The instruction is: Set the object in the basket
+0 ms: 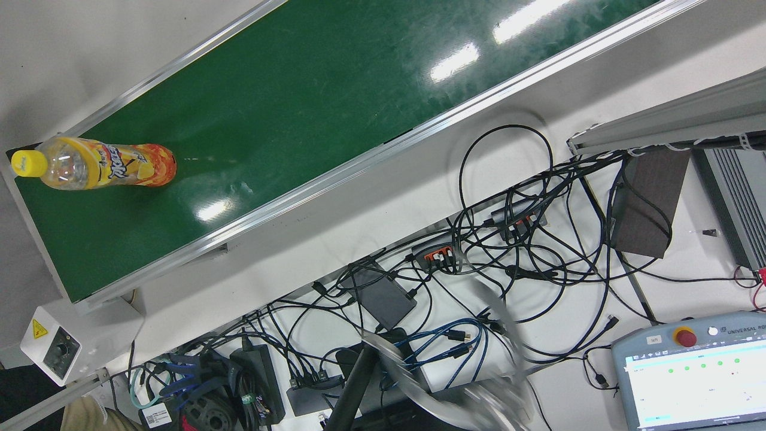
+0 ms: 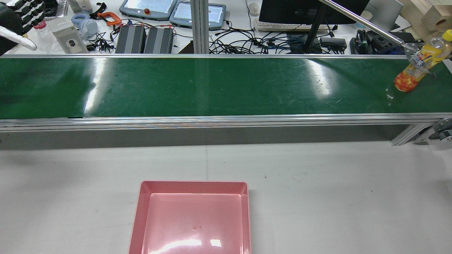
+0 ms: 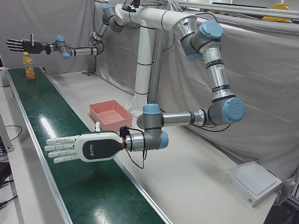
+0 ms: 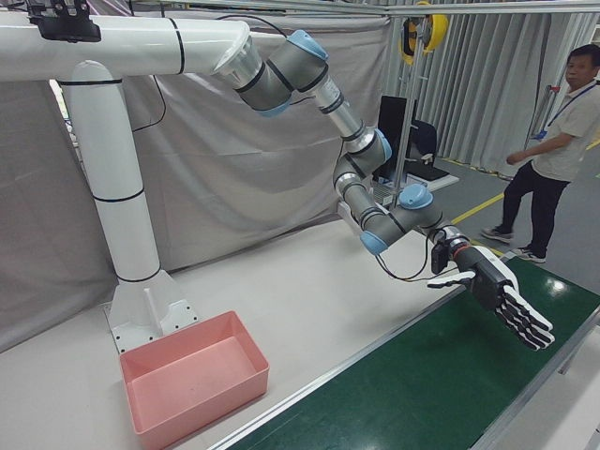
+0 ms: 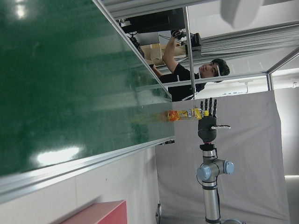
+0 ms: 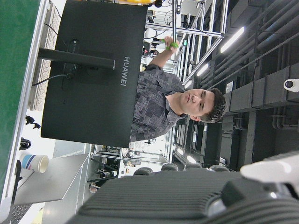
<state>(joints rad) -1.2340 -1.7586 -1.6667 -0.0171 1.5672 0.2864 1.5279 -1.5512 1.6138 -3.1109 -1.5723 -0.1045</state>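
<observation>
An orange-and-yellow drink bottle point(image 1: 102, 163) with a yellow cap stands upright at the right end of the green conveyor belt point(image 2: 212, 88). It also shows in the rear view point(image 2: 416, 68) and the left-front view point(image 3: 29, 66). My right hand point(image 3: 21, 45) is open with flat, spread fingers, beyond the bottle and not touching it. My left hand point(image 3: 77, 148) is open and empty, stretched out flat over the belt's left part, and shows in the rear view point(image 2: 16, 19) and the right-front view point(image 4: 492, 295). The pink basket point(image 2: 192, 218) is empty on the white table.
Beyond the belt lie cables point(image 1: 508, 239), teach pendants point(image 2: 148, 7) and a monitor point(image 2: 310, 10). A person point(image 5: 187, 77) stands near the bottle's end of the belt, another point(image 4: 553, 150) past the belt. The white pedestal point(image 4: 122, 234) stands behind the basket.
</observation>
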